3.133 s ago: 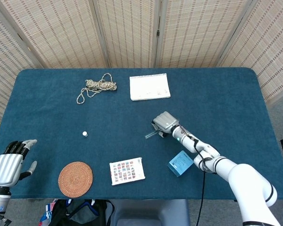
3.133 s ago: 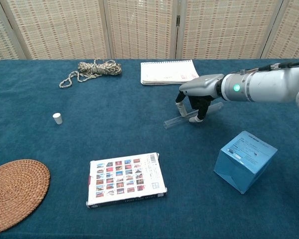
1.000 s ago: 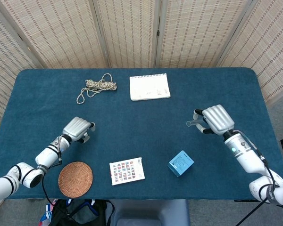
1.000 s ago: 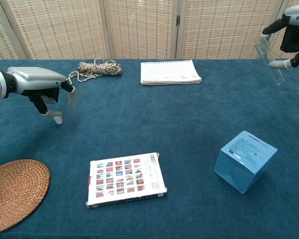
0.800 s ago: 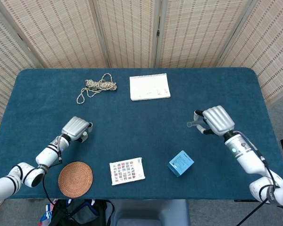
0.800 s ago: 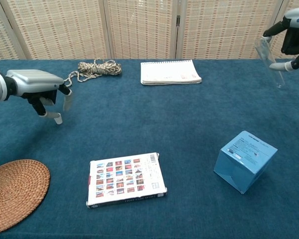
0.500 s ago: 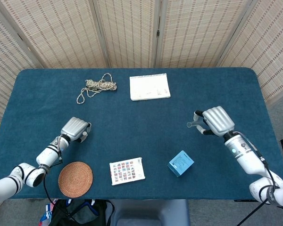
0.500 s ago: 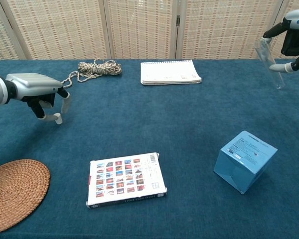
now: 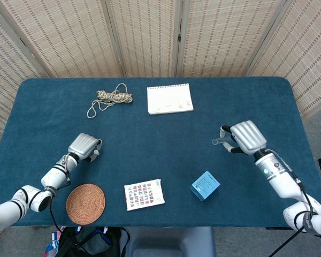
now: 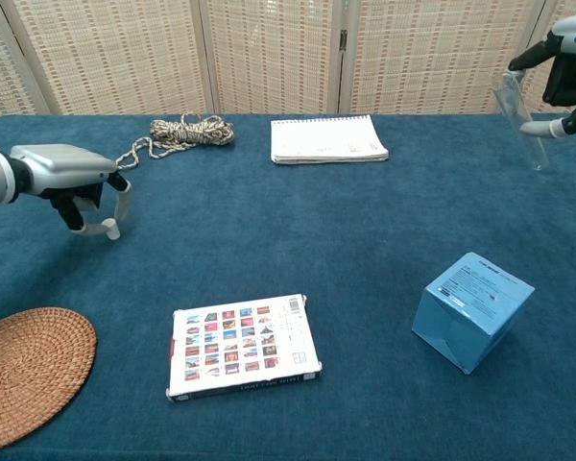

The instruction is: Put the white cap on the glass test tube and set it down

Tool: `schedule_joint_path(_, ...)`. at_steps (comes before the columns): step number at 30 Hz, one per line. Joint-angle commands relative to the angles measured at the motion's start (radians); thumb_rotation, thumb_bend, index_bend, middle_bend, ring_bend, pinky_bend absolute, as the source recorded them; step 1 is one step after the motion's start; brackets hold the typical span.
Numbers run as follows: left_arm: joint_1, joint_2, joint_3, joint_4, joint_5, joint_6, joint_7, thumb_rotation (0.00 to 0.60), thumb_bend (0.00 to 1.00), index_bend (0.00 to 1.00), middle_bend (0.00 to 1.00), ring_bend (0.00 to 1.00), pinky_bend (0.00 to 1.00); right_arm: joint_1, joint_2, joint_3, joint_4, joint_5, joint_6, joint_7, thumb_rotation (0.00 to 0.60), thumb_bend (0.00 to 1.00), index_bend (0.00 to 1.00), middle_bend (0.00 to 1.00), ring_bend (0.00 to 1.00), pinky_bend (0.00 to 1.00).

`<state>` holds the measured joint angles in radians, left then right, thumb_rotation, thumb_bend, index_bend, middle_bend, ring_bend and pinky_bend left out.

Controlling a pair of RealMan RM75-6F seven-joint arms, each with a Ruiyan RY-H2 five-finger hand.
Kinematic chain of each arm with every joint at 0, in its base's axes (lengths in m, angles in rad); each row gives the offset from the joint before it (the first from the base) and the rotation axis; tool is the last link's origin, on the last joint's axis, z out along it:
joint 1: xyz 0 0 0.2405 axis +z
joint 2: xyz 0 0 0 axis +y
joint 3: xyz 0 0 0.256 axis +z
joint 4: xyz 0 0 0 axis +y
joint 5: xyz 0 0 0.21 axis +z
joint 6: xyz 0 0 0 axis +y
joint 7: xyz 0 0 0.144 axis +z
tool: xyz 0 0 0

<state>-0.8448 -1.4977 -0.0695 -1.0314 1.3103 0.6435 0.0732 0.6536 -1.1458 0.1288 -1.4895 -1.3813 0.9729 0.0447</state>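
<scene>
Since a second ago the left hand [image 10: 77, 182] has slid slightly toward the table's left edge and settled lower over the spot where the white cap [image 10: 110, 229] sits, fingers curling in around it; three seconds back that hand was still parked off the front-left corner and the cap stood alone on the cloth. The right hand [image 9: 245, 136] has barely moved in the last second: it holds the glass tube [image 10: 520, 113] clear of the table [image 9: 230, 96] near the right edge, fingers clamped round its upper part, tube hanging tilted with the lower end free. Read: tube pickup is done, cap pickup is in progress, so capping hasn't started. In the chest view the cap shows just under the left hand's fingertips, at or touching the cloth, between thumb and fingers; I can't tell whether the fingers have actually closed on it or just bracket it, and the head view hides the cap under the hand altogether. No lift visible yet. Cap and tube are well apart, on opposite sides of the table, so both arms need to come toward the middle once the cap is secured. Blue box [image 10: 471, 310], picture card [image 10: 243, 346], woven mat [image 10: 29, 370], notebook [image 10: 326, 138] and cord [image 10: 178, 133] all sit clear of both hands. Risk as I see it: small cap, easy to flick away on closing.
</scene>
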Motion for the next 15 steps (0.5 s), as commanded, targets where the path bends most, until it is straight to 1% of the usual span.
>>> schedule_joint_path(1, -0.001, -0.004, 0.001, 0.004, 0.000, -0.001, 0.001, 0.600, 0.34, 0.44, 1.00, 1.00, 1.00, 0.000, 0.000, 0.000, 0.000, -0.001, -0.001, 0.001, 0.600, 0.44, 0.87, 1.00, 1.00, 1.00)
schedule_joint_path(15, -0.006, -0.018, 0.000, 0.022, -0.006, -0.005, -0.004, 0.600, 0.34, 0.45, 1.00, 1.00, 1.00, -0.003, 0.000, 0.004, 0.006, 0.001, -0.008, 0.006, 0.600, 0.44, 0.87, 1.00, 1.00, 1.00)
